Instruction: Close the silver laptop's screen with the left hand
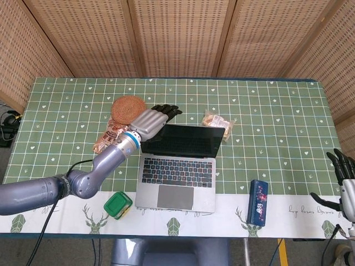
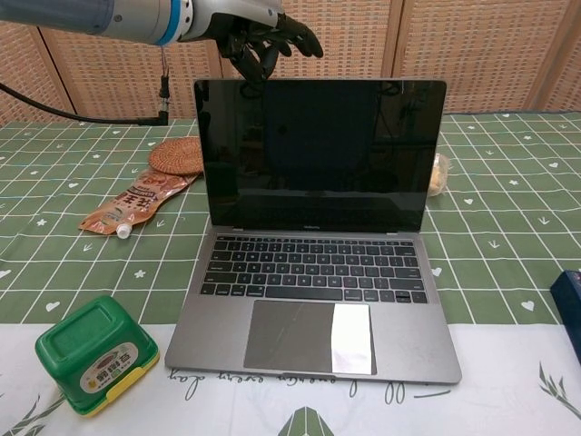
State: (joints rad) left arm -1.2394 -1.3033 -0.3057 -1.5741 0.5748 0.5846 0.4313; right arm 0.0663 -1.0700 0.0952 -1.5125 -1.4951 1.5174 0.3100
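The silver laptop [image 1: 177, 166] [image 2: 313, 263] stands open in the middle of the table, its dark screen [image 2: 320, 154] upright and facing me. My left hand [image 1: 152, 117] [image 2: 259, 36] hovers open just above and behind the screen's top left edge, fingers spread and pointing right; I cannot tell if it touches the lid. My right hand [image 1: 345, 183] hovers open at the table's far right edge, holding nothing.
A woven coaster [image 1: 125, 107] and a snack pouch [image 1: 111, 137] lie left of the laptop. A green box [image 1: 117, 205] sits at the front left. A wrapped snack [image 1: 217, 122] lies behind the screen on the right, a blue box [image 1: 258, 201] at the front right.
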